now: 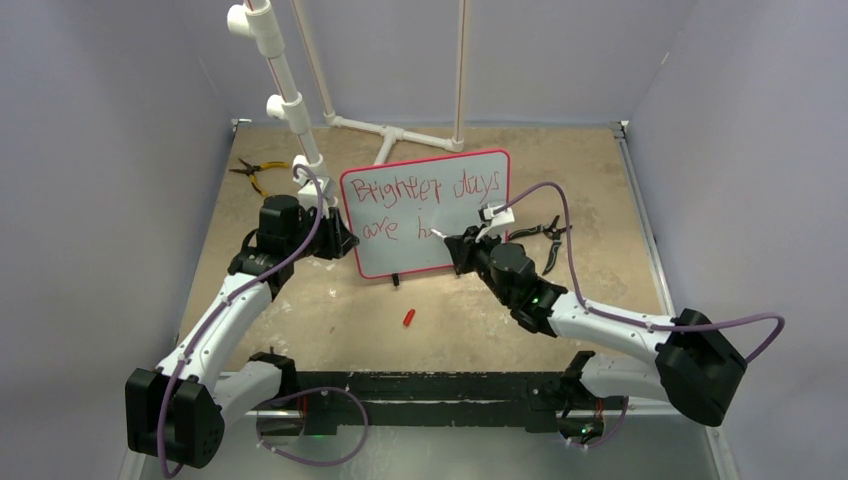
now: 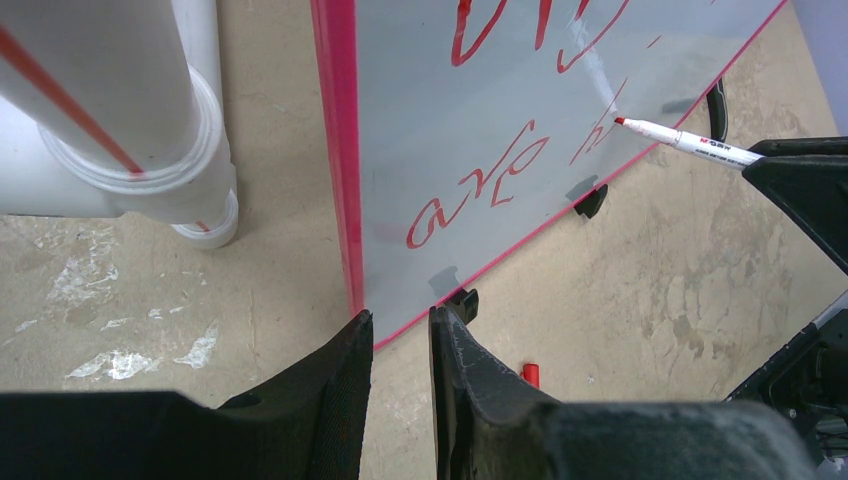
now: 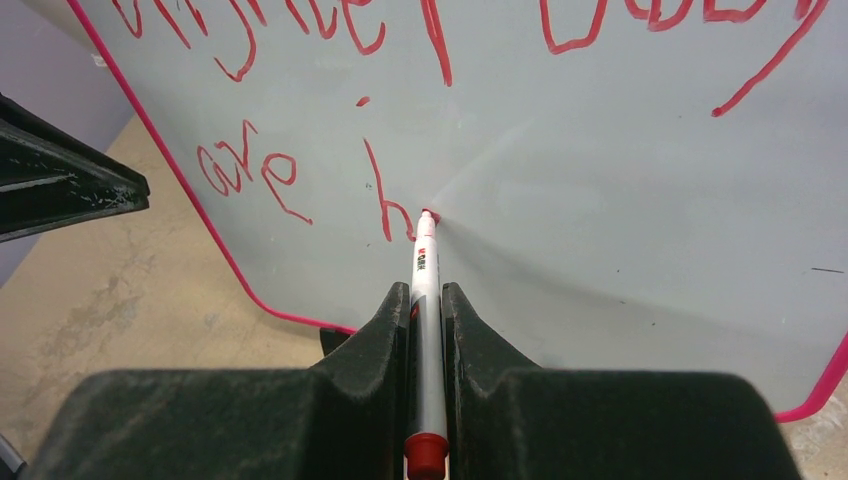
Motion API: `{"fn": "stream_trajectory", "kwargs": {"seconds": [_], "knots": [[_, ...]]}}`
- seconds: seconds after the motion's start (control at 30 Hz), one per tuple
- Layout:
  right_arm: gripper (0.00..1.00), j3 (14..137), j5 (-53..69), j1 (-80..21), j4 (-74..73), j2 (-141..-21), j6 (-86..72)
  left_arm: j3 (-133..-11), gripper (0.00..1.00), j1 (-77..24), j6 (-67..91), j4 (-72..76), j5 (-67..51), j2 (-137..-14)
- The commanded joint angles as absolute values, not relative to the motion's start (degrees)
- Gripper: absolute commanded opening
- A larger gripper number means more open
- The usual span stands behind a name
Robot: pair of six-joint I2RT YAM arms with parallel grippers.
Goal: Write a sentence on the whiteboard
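The whiteboard (image 1: 420,258) stands upright mid-table on small black feet, with a thin red frame. The sentence (image 1: 425,188) in red reads "Brighter days" on the top row and "are h" below. My right gripper (image 1: 462,245) is shut on a white marker (image 3: 425,268), whose red tip touches the board at the foot of the "h". The marker also shows in the left wrist view (image 2: 690,142). My left gripper (image 2: 400,318) has its jaws closed to a narrow gap at the board's lower left corner (image 2: 362,290) and holds nothing.
A red marker cap (image 1: 408,318) lies on the table in front of the board. Yellow-handled pliers (image 1: 258,172) lie at the back left and black pliers (image 1: 545,240) right of the board. A white PVC pipe (image 1: 290,100) rises just behind my left gripper.
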State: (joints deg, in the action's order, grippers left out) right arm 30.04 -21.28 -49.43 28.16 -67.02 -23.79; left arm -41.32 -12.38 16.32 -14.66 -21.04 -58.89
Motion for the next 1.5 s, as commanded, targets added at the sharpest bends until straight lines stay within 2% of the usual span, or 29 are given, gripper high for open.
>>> {"fn": "stream_trajectory", "kwargs": {"seconds": [0.0, 0.7, 1.0, 1.47], "knots": [[0.00, 31.96, -20.06, -49.04, 31.63, -67.54, -22.07, -40.43, 0.26, -11.95, 16.09, -13.18, -21.29, -58.01], [0.00, 28.72, -20.45, -49.04, 27.62, -66.45, -25.22, -40.34, 0.26, -11.95, 16.18, -13.10, -21.51, -57.41], [0.00, 28.56, -24.24, -49.05, 25.26, -65.01, -26.83, -40.41, 0.26, -11.95, 16.18, -13.18, -21.23, -57.64], [0.00, 29.75, -21.97, -48.22, 25.80, -60.04, -22.78, -40.37, 0.26, -11.96, 16.27, -13.02, -21.27, -57.39]]}}
